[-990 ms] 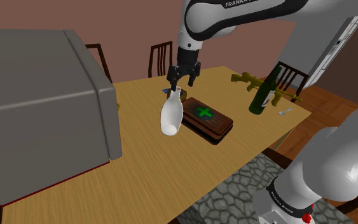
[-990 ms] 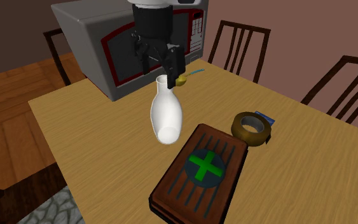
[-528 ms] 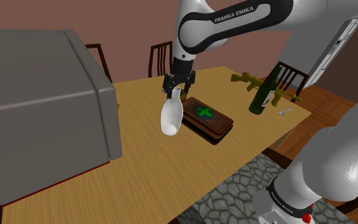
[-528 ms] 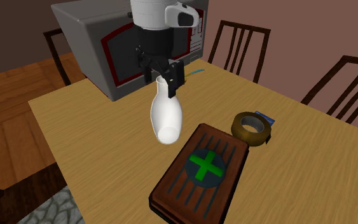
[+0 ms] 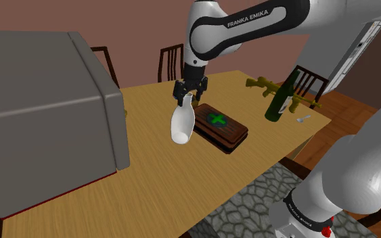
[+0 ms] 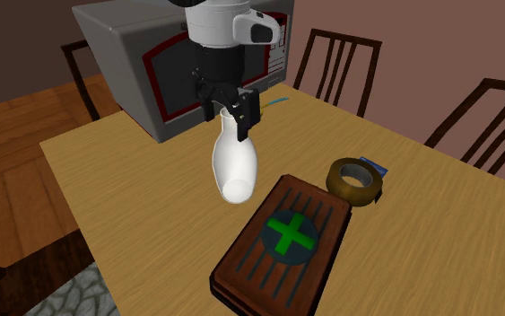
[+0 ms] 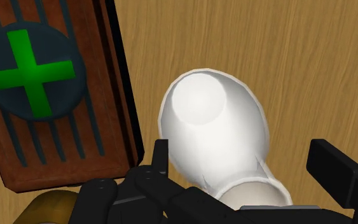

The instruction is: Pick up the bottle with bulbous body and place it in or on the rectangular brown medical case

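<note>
Shoulder view: the white bottle [image 5: 182, 126] is seen upright on the table [image 5: 182, 186], just beside the brown case [image 5: 221, 127], with its neck straddled by the gripper [image 5: 186, 100]. Second exterior view: the fingers are set apart, and nothing is clamped yet. Wrist view: a gap is left beside one finger [image 7: 336, 172]. The body is judged smooth, slippery and breakable. A hold on the narrow neck under the rim is favoured.

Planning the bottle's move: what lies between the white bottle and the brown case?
Only a bare strip of table separates the white bottle from the brown case, clearest in the wrist view.
</note>
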Controlling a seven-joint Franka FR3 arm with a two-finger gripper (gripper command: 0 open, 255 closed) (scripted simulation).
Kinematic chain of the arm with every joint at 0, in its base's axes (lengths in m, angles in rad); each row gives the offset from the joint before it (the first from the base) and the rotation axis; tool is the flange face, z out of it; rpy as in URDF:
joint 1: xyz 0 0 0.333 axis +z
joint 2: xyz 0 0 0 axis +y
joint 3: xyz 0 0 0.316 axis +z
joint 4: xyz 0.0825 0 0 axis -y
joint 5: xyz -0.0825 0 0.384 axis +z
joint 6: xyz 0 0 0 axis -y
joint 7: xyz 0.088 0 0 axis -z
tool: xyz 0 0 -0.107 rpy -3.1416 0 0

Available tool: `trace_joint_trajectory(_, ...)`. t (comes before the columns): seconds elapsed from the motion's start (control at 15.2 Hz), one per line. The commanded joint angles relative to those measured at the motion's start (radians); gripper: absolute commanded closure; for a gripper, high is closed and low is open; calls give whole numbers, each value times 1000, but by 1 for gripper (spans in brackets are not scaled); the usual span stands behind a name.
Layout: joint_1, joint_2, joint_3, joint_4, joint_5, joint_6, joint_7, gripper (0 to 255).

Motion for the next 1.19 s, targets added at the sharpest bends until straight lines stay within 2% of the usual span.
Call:
trace_joint_trajectory(0.0, 0, 0, 0, 0, 0, 0, 0, 0)
trace_joint_trajectory(0.07, 0, 0, 0, 0, 0, 0, 0, 255)
trace_joint_trajectory(0.66, 0, 0, 0, 0, 0, 0, 0, 255)
trace_joint_trajectory(1.12, -1, -29, -1, 63, 2, -92, -1, 255)
